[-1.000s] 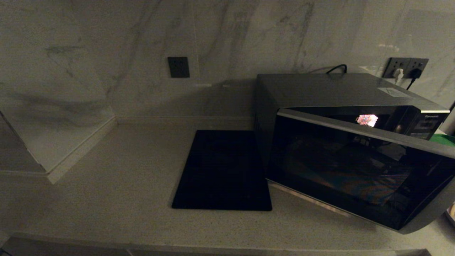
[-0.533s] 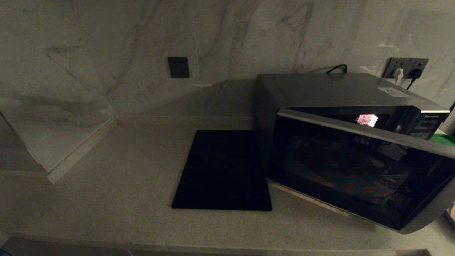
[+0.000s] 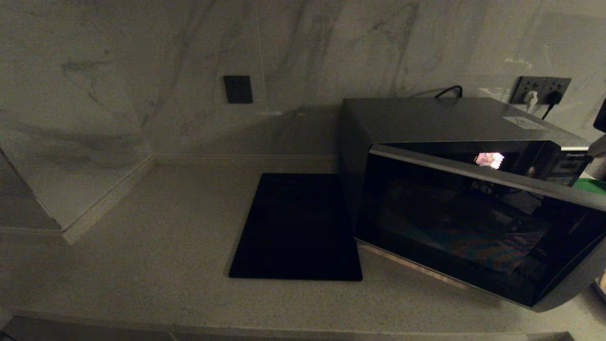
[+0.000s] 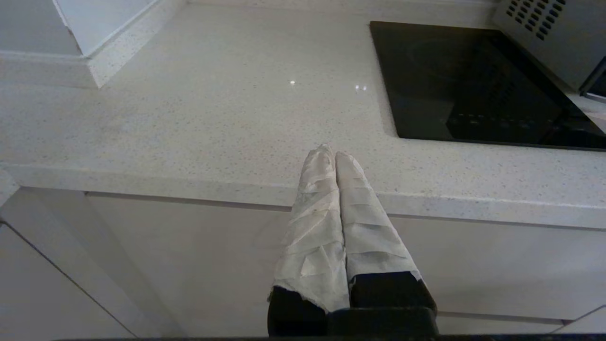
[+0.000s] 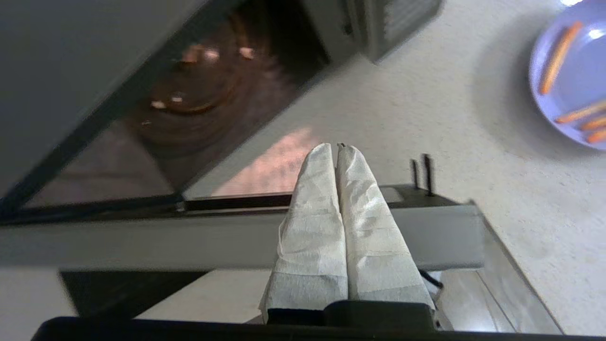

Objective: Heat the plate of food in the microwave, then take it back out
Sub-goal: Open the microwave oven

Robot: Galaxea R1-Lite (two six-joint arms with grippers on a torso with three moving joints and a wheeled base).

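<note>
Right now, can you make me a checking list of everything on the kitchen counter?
Surface: pale speckled counter.
Job's things: microwave, door swung partly open; plate of food on the counter outside it.
Clutter: black cooktop beside the microwave; something green behind the door.
Grippers: left pincer shut at the counter's front edge; right pincer shut above the door.
Cables: black cord; plugs in wall socket.
Surroundings: marble wall.

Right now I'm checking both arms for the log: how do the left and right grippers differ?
The left gripper hangs before the counter edge, near the black cooktop; the right gripper sits over the open microwave door, with the plate of food beyond. Both are shut, empty and white-wrapped.
</note>
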